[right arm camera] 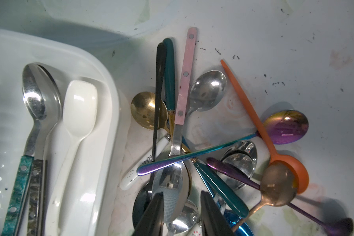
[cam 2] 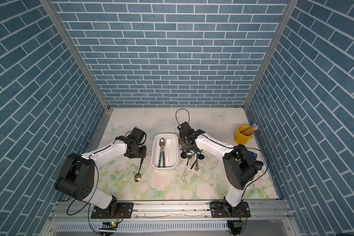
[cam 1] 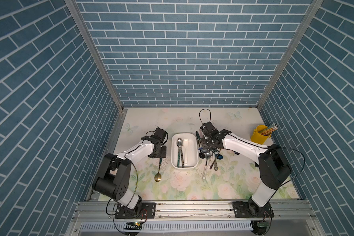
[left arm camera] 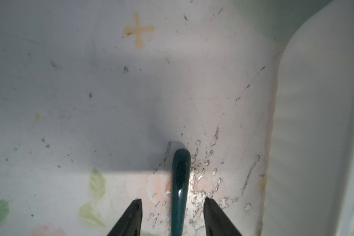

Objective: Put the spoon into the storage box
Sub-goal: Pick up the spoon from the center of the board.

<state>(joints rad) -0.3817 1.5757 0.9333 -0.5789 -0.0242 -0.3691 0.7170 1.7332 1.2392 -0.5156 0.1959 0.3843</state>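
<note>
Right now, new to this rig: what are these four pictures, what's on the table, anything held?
These are two robot arms: left arm and right arm stand at a flowered table, each ending in a two-fingered claw. Both top views look down on everything. The other two come from a camera on each wrist. The white storage box holds two metal spoons and a white spoon. A pile of spoons lies beside it; a yellow cup of pencils stands apart. The left claw is open, astride a teal-handled spoon on the table: nothing held. The right claw is over the pile; whether it grips I cannot tell.
</note>
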